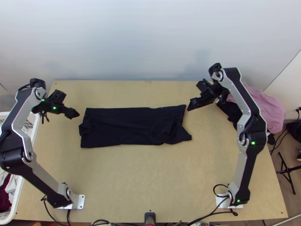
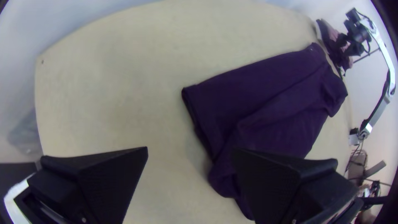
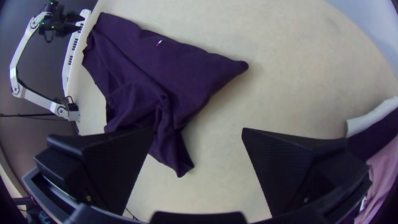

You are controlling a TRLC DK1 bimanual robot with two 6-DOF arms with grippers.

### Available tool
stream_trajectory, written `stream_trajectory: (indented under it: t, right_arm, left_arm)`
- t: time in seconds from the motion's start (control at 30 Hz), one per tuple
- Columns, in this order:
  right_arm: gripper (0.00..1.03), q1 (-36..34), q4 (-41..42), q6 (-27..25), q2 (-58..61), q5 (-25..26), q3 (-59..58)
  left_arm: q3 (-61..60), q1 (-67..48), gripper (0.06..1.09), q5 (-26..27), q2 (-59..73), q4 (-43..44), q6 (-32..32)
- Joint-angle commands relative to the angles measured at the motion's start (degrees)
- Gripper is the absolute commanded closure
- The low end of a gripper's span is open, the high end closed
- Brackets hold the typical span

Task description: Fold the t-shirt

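Note:
The dark t-shirt (image 1: pixel 131 126) lies across the middle of the table as a long folded strip, its left end and right part rumpled. Off the strip's left end is my left gripper (image 1: pixel 75 114), above the table; in its own wrist view the left gripper (image 2: pixel 188 151) stands open, with bare table and a shirt edge (image 2: pixel 199 124) beyond it. My right gripper (image 1: pixel 191 105) is just past the shirt's upper right corner. The right wrist view has the right gripper (image 3: pixel 197 132) open too, nothing held, near a pointed shirt end (image 3: pixel 182 164).
A white basket (image 1: pixel 32 130) with clothes stands at the table's left edge. Pink cloth (image 1: pixel 265 107) and dark cloth lie at the right edge, behind the right arm. Bare table (image 1: pixel 150 177) stretches between the shirt and the arm bases.

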Motion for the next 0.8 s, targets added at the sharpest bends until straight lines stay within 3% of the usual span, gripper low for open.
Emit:
stream_trajectory:
  t: [0.0, 0.27, 0.3, 0.4, 0.43, 0.77]
  right_arm:
    - [0.08, 1.77, -0.22, 3.93, -9.29, 0.06, -4.79]
    - [0.41, 8.80, -0.22, 5.52, -15.27, -0.02, -8.75]
    - [0.50, 9.68, -0.13, 5.87, -15.62, -0.20, -9.10]
    - [0.95, 12.58, 3.04, 5.69, -17.02, -0.99, -11.21]
    - [1.00, 13.55, 4.71, 5.52, -17.38, -0.99, -11.91]
    - [1.00, 20.14, 13.85, 1.12, -9.38, -1.08, -12.27]
  left_arm:
    - [1.03, 1.82, 0.10, 3.56, 2.97, -9.87, -6.64]
    - [-3.02, 1.12, 0.11, 11.64, 1.74, -10.13, -8.92]
    - [-3.54, 1.12, 0.11, 12.61, 1.74, -10.13, -8.74]
    - [-3.90, 1.47, 0.11, 13.58, 1.56, -9.61, -8.66]
    - [-3.90, 2.00, 0.11, 13.84, 1.39, -9.25, -8.92]
    - [-4.60, 4.29, 0.11, 18.50, 4.82, -8.29, -9.27]
